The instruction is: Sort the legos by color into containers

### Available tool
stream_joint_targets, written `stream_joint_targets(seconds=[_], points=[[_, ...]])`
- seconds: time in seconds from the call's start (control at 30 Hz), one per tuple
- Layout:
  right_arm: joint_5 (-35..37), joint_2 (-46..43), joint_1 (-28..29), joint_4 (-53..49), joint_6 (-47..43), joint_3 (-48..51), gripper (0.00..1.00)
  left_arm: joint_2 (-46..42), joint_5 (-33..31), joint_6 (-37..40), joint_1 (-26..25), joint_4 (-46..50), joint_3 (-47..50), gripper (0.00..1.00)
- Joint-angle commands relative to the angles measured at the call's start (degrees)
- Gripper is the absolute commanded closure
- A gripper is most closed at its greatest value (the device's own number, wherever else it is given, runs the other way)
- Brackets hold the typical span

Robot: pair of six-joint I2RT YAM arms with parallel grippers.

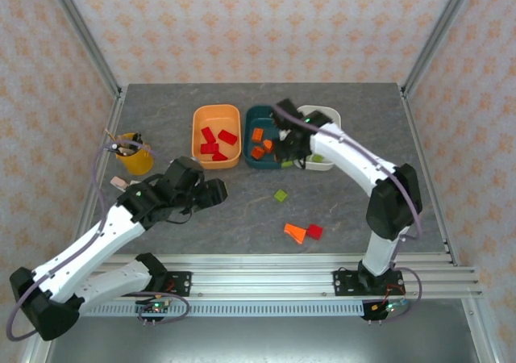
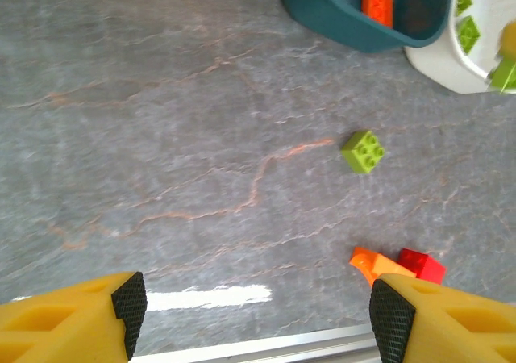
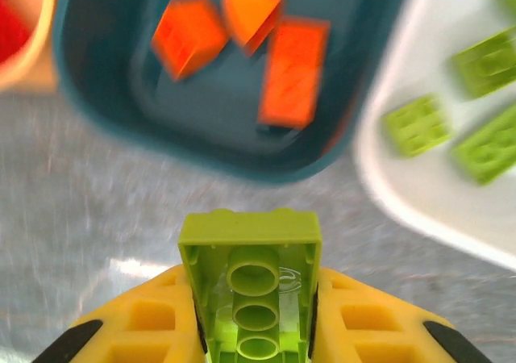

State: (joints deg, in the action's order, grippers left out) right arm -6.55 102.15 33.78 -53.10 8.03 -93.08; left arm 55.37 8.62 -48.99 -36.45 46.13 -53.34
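Observation:
My right gripper point(image 3: 251, 331) is shut on a yellow-green lego point(image 3: 251, 266), its hollow underside facing the camera, just in front of the dark teal tub point(image 3: 105, 97) and the white tub point(image 3: 419, 194). From above, that gripper point(image 1: 287, 157) hangs at the near rim between the two tubs. The teal tub point(image 1: 260, 110) holds orange legos point(image 3: 294, 71), the white tub point(image 1: 321, 110) green ones point(image 3: 418, 123), and the light orange tub point(image 1: 216, 110) red ones. Loose on the table lie a green lego point(image 2: 362, 151), an orange one point(image 2: 372, 263) and a red one point(image 2: 422, 264). My left gripper point(image 2: 254, 315) is open over bare table.
A yellow cup of pens point(image 1: 135, 155) stands at the left edge, behind my left arm. An aluminium rail point(image 1: 266, 266) runs along the near edge of the table. Frame posts rise at the back corners.

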Motion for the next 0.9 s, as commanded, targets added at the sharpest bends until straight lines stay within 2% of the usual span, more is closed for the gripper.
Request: stream_joint_targets(seconds=[0.0,0.2,0.47,0.7,0.87], points=[[1.9,2.3,-5.5,-1.9,3.8,-4.2,0.73,3.8,0.7,2.3,-0.5,-5.5,-4.0,0.24],[-2.1,12.1,-13.9,1.4,7.9,-12.5,0.73,12.8,1.2,3.1,-0.6,-9.3,-9.8,0.24],[-3.7,28.1,-16.8,-2.0,7.7,-27.1,0.72,20.7,1.1,4.0,-0.5,-11.0,-16.0,0.24],[-6.4,34.3,-18.5,-3.5,8.0,-32.8,0.68,25.2,1.6,5.0,-0.6,-10.6,-21.2,0.24],[-7.1,34.5,-18.5,-3.9,8.5,-33.2,0.57,26.8,2.3,5.9,-0.6,-10.0,-22.2,0.24]])
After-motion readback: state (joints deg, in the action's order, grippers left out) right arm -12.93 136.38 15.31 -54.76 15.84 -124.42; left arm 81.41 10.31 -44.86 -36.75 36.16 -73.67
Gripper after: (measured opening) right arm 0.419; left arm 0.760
